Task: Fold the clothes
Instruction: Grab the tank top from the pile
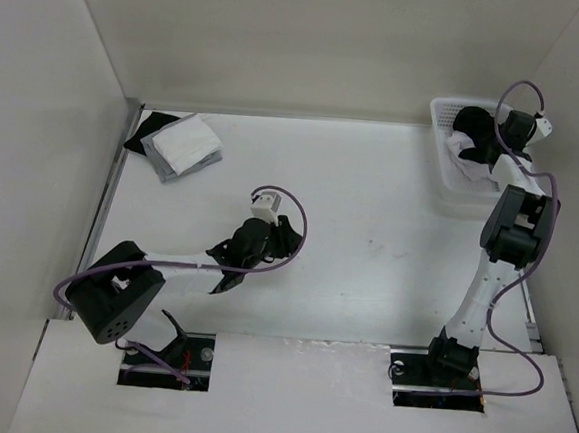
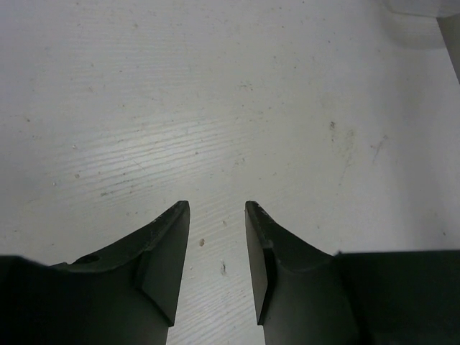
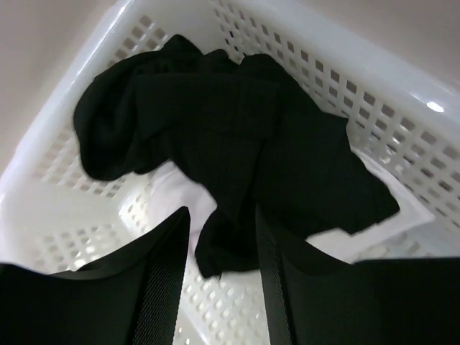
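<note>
Right gripper [image 3: 223, 215] spread over black tank top [image 3: 237, 136] heaped in the basket [image 3: 381, 93]; left gripper [image 2: 216, 207] released above table [image 2: 215, 86].

1. The black tank top [image 3: 237, 136] is lying bunched in the white basket [image 3: 402, 108] — its neck and armholes are hiding among the folds.
2. A white garment [image 3: 180, 183] beneath is showing only slivers.
3. In the top view, the right arm [image 1: 514, 229] is covering the basket's right side.

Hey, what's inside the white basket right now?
A crumpled black tank top lies on top, over some white cloth. Anything deeper in the basket is hidden under them.
</note>
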Action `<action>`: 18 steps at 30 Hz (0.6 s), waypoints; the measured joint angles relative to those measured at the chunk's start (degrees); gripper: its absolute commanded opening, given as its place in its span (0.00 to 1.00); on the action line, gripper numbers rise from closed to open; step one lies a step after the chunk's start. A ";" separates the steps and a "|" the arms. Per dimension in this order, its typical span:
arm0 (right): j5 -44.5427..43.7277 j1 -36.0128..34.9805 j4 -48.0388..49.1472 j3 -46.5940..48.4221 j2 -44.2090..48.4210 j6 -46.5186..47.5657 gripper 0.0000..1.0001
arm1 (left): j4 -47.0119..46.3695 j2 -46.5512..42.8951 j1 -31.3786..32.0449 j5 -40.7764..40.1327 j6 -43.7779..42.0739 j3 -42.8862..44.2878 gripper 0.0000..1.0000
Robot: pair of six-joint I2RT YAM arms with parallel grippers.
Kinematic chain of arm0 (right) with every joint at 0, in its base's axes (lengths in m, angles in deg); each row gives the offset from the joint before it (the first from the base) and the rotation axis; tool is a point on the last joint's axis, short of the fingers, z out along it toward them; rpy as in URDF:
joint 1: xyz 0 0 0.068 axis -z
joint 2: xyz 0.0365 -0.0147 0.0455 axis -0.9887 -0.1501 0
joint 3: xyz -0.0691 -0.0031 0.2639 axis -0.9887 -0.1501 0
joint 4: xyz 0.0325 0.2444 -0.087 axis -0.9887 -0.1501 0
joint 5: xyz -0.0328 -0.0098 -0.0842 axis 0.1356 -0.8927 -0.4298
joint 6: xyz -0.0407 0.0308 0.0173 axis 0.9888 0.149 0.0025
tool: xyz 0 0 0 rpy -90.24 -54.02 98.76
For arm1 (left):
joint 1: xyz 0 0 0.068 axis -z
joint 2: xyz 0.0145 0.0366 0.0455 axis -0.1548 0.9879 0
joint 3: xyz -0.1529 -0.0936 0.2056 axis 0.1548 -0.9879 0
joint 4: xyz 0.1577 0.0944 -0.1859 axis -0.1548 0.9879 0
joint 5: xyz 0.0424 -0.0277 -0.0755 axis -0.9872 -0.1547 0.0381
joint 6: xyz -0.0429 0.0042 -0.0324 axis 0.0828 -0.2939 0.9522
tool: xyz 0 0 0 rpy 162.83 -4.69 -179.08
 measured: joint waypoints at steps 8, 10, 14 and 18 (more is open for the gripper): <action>1.05 0.68 -4.63 12.74 -10.25 -0.46 0.23 | -3.28 1.22 -3.56 3.10 2.03 -1.31 0.37; 1.57 0.68 -5.09 13.66 -11.19 -1.01 0.01 | -3.74 1.29 -3.91 3.37 2.29 -1.36 0.37; 2.32 0.68 0.04 9.42 -9.75 -2.67 0.00 | -5.05 2.16 -4.00 4.39 2.84 -1.36 0.36; 2.51 0.44 8.72 -6.51 0.59 -3.78 0.00 | -5.07 3.19 -4.00 5.44 3.23 -1.36 0.36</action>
